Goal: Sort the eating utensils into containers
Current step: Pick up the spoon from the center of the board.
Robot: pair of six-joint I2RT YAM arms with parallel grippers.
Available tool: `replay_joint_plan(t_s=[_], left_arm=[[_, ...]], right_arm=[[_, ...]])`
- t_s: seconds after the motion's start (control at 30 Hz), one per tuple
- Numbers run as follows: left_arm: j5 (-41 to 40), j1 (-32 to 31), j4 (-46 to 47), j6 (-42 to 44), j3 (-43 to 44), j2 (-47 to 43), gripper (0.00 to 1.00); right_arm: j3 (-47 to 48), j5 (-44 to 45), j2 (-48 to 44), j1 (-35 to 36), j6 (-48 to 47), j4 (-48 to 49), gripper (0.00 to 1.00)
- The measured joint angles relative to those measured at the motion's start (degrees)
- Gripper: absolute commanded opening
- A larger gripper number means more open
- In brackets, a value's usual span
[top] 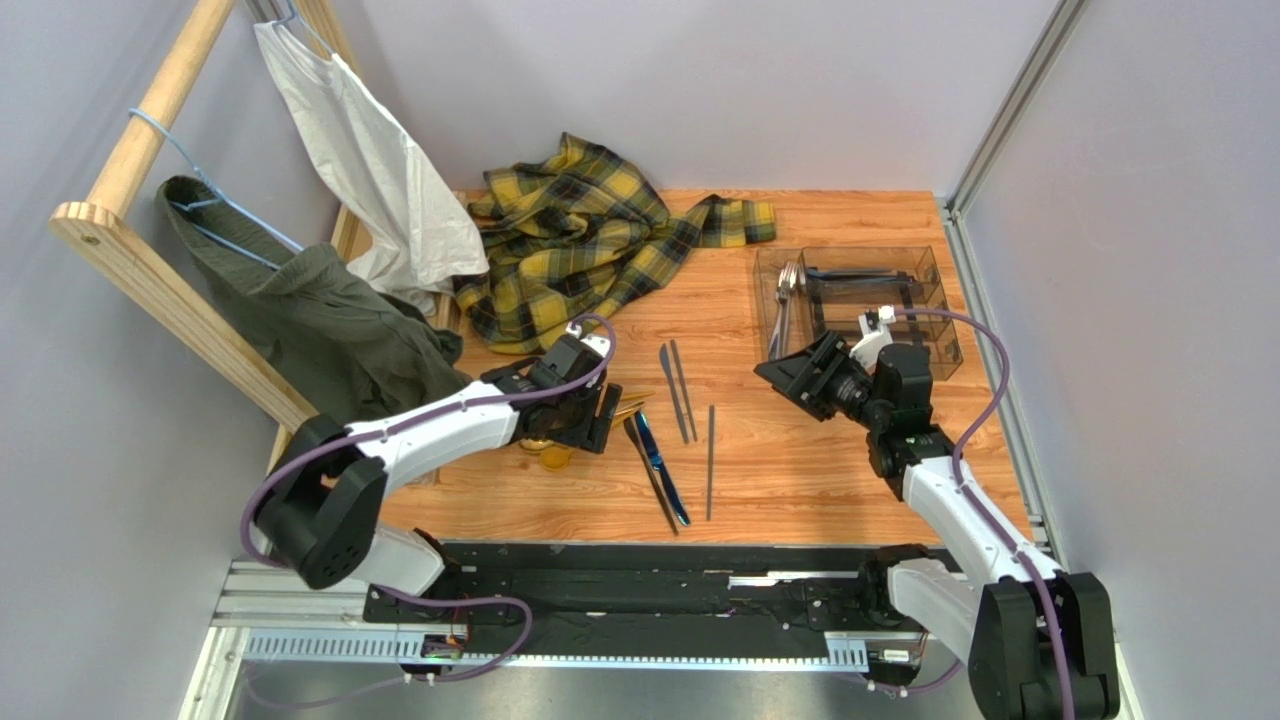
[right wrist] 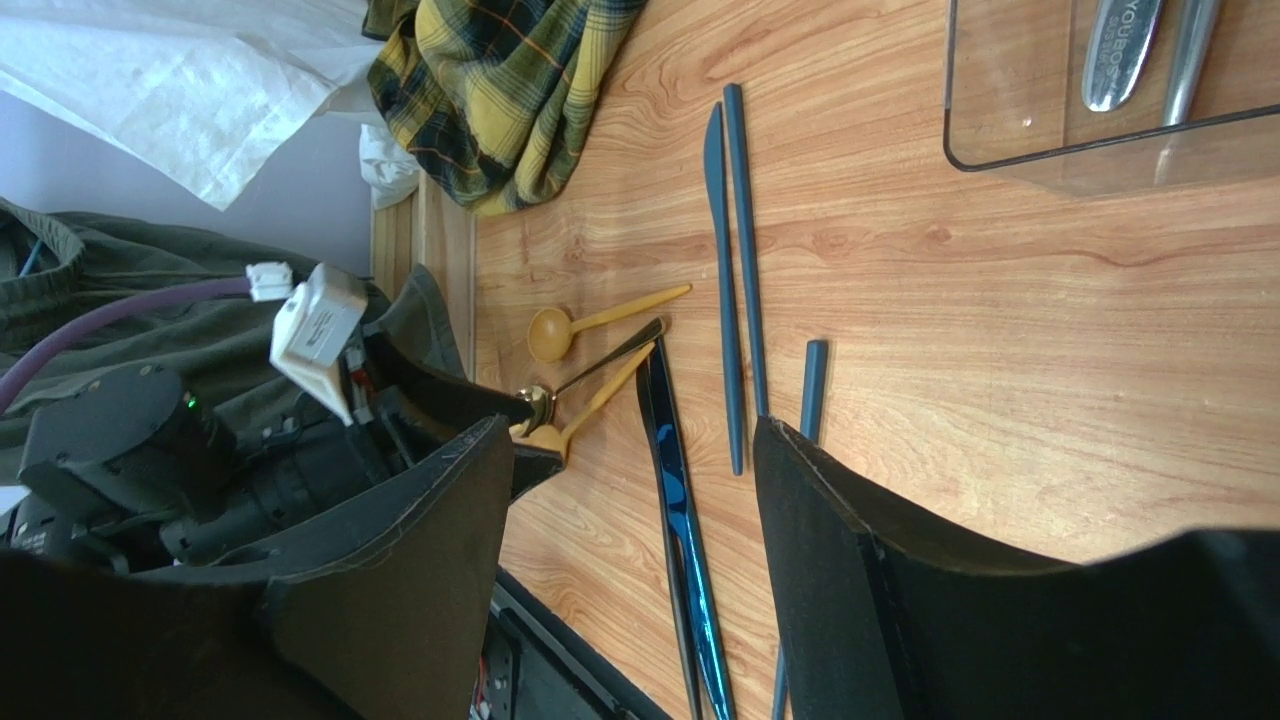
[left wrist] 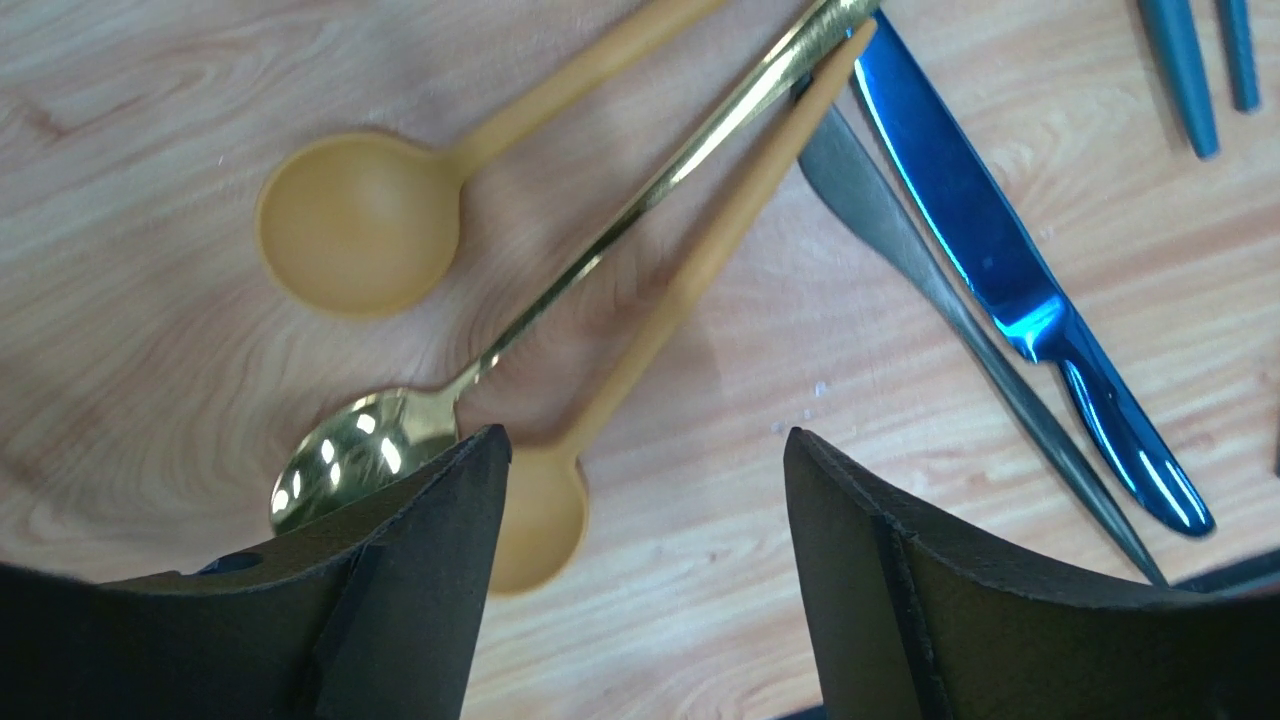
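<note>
Cutlery (top: 657,458) lies loose on the wooden tabletop (top: 796,465) between the two arms. The left end effector (left wrist: 646,450) hangs released over a cluster of spoons, with its dark fingers (left wrist: 406,585) spread and nothing gripped. The left wrist view shows a matte tan spoon (left wrist: 353,225) lying free. Beside it is a shiny gold spoon (left wrist: 353,450), its bowl partly hidden by the left finger. A second tan spoon (left wrist: 534,510) has its bowl half covered by that same finger. The first two handles run out of the top edge of that view.

Just right of them lie a blue knife (left wrist: 977,240) and a grey knife (left wrist: 932,285), their tips close against the spoon handles. The grey knife's handle end is cut off by the right finger. Two teal pieces (left wrist: 1187,75) show only as stubs in the top right corner. From overhead the spoons are almost wholly hidden under the left wrist. Further right, a teal knife (top: 669,387) and a stick (top: 684,387) lie side by side, with another stick (top: 709,458) nearer.

The right end effector (right wrist: 631,450) is also released and empty, and sits just near-left of the clear tray (top: 939,323) at the far right. The silver pieces (right wrist: 1120,45) in the tray show fork tines from overhead. The tray's compartments are hard to make out. A plaid shirt (top: 586,225) lies crumpled at the far edge.
</note>
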Motion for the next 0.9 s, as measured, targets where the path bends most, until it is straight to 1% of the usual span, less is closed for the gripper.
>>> replay_joint_plan(t_s=[0.27,0.37,0.4,0.47,0.5,0.57,0.6,0.63,0.67,0.73,0.77,0.9], left_arm=[[-0.5,0.0,3.3,1.4,4.0,10.0,0.58],[-0.7,0.0,4.2,1.6,4.2,12.1,0.46],[-0.6,0.0,4.3,1.7,4.4,12.3,0.39],[-0.7,0.0,4.7,1.9,5.0,13.0,0.34],[-0.7,0.0,5.1,2.2,5.1,13.2,0.3],[-0.8,0.0,5.5,2.3,5.2,13.5,0.27],[-0.9,0.0,5.6,2.3,5.2,13.6,0.21],[-0.9,0.0,5.7,2.3,5.2,13.6,0.17],[-0.9,0.0,5.8,2.4,5.2,13.6,0.09],[-0.9,0.0,6.2,2.3,5.1,13.6,0.02],[-0.8,0.0,6.3,2.3,5.0,13.5,0.0],[-0.6,0.0,7.1,2.4,4.2,12.7,0.0]], right_arm=[[-0.5,1.3,-2.9,0.8,-0.7,0.0,0.67],[-0.7,1.5,-3.1,0.8,-1.0,-0.1,0.67],[-0.9,1.6,-3.1,0.8,-1.1,-0.2,0.67],[-1.4,1.7,-3.2,0.8,-1.2,-0.2,0.67],[-1.7,1.7,-3.3,0.8,-1.2,-0.4,0.67],[-2.2,1.8,-3.5,0.9,-1.2,-0.4,0.67],[-2.4,1.8,-3.7,0.9,-1.2,-0.7,0.67],[-2.4,1.8,-3.8,0.9,-1.2,-0.9,0.67],[-2.4,1.8,-4.0,0.9,-1.2,-0.9,0.67],[-2.4,1.8,-4.2,0.9,-1.2,-0.9,0.67],[-2.4,1.9,-4.3,0.9,-1.2,-0.9,0.67],[-2.4,1.8,-4.3,0.9,-1.2,-0.9,0.67]])
